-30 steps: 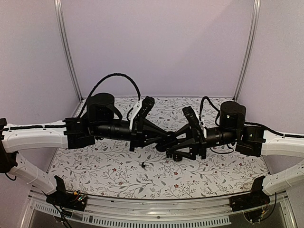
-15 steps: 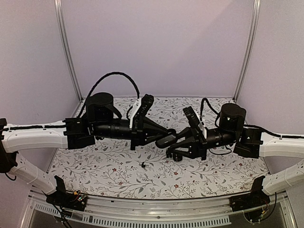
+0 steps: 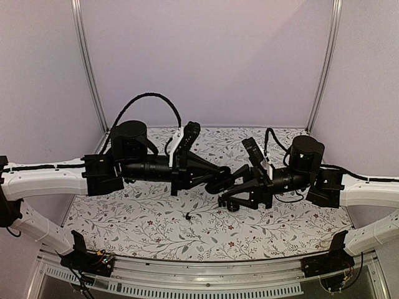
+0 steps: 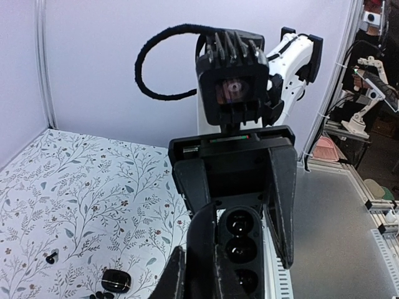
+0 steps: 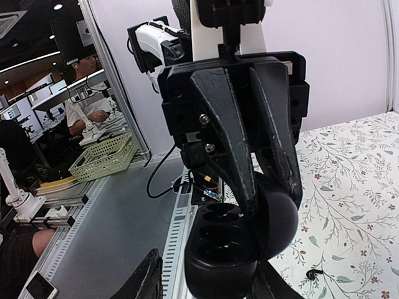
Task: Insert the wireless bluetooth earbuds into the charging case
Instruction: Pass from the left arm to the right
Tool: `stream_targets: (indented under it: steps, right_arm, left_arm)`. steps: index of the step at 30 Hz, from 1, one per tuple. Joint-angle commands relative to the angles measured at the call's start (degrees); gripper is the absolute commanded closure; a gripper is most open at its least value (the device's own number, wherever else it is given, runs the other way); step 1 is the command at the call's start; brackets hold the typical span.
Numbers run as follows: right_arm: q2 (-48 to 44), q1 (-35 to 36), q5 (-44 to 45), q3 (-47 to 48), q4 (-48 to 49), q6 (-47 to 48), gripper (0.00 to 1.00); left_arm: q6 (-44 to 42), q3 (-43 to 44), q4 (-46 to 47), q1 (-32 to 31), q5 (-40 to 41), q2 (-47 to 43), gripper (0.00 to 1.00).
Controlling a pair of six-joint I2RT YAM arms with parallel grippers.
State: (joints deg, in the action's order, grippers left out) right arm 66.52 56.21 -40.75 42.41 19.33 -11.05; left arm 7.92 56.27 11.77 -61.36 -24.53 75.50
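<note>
Glossy black plastic first: the pebble-shaped charging case (image 5: pixel 221 246) is open, showing its round sockets. Its smooth domed lid is pinched between the matte, tapering fingers of your left gripper (image 5: pixel 269 196). Your right gripper (image 4: pixel 243 233) stands spread, with a finger on either side of the case; contact I cannot tell. Compared with a second ago, the case sits slightly higher. One tiny black stemmed earbud (image 3: pixel 188 216) lies unmoved on the floral-printed cloth (image 3: pixel 137 218), apart from both grippers.
</note>
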Motion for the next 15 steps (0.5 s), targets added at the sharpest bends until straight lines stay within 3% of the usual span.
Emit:
stream_targets:
  steps: [1, 5, 15]
  right_arm:
    - [0.5, -0.5, 0.0, -0.5, 1.9, -0.8, 0.57]
    - [0.6, -1.1, 0.1, -0.5, 2.9, -1.7, 0.58]
    - [1.2, -1.3, -1.8, -0.8, 4.8, -2.8, 0.72]
  left_arm:
    - [-0.6, -0.5, 1.6, -0.9, 0.2, -0.9, 1.0]
    - [-1.2, -0.3, 1.3, -1.3, 1.2, -0.8, 1.0]
    - [-1.7, 0.0, 1.0, -1.8, 2.0, -0.5, 1.0]
